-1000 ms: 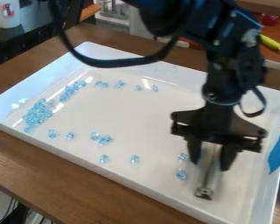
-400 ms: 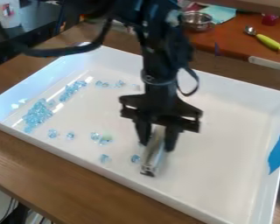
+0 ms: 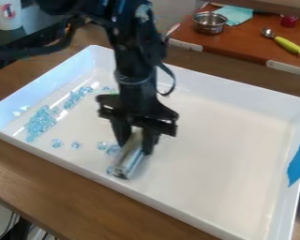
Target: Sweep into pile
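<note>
1. Nearest, a brown wooden table [image 3: 84, 192] runs under the tray; dark cables [image 3: 13, 222] at the lower left corner are cut off and hard to sort out.
2. The large white rectangular tray [image 3: 215, 197] has its near and right corners cut off by the view's edges. A piece of bright blue tape [image 3: 296, 164] sits on its right side, partly cut off.
3. A silvery, elongated metal tool [image 3: 126, 161] slants down to the tray floor, its top hidden between the fingers.
4. The black two-finger gripper [image 3: 134, 144] has its fingers parted by about the tool's width and closed on it.
5. Pale blue clear beads lie in the tray's left half: a few just beside the tool, partly covered by it, two loose ones [image 3: 75, 146] farther left, then a dense pile [image 3: 40, 124] along the left side, where single beads blur together. A narrower cluster [image 3: 76, 97] lies beyond, and a few near the gripper are partly hidden behind it.
6. The black arm [image 3: 137, 56] is cut off at the top edge.
7. Farthest, an orange-brown table [image 3: 240, 47] holds a round metal bowl [image 3: 209, 22], a teal cloth [image 3: 235, 14] and a spoon with a yellow-green handle [image 3: 288, 45].
</note>
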Motion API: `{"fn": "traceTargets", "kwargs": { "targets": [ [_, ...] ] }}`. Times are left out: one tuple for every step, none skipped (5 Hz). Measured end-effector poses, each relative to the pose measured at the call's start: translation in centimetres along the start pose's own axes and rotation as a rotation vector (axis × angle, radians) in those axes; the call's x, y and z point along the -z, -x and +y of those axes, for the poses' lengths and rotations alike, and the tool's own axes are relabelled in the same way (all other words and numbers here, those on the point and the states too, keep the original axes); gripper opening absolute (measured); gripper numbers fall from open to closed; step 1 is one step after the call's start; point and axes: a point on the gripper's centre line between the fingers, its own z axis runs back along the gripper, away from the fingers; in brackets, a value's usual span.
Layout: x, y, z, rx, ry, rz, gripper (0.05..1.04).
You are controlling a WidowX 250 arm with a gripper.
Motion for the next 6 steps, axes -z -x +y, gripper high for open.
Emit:
{"fn": "traceTargets", "kwargs": {
  "targets": [
    [0.0, 0.3, 2.1, 0.038, -0.003, -0.01, 0.497],
    [0.0, 0.0, 4.0, 0.053, -0.026, -0.028, 0.497],
    [0.1, -0.4, 6.4, 0.058, -0.06, -0.041, 0.496],
    [0.5, -0.6, 8.9, 0.097, -0.137, -0.046, 0.496],
    [0.6, -0.2, 11.3, 0.132, -0.222, -0.005, 0.496],
    [0.2, 0.6, 12.9, 0.139, -0.281, 0.048, 0.496]
  ]
}}
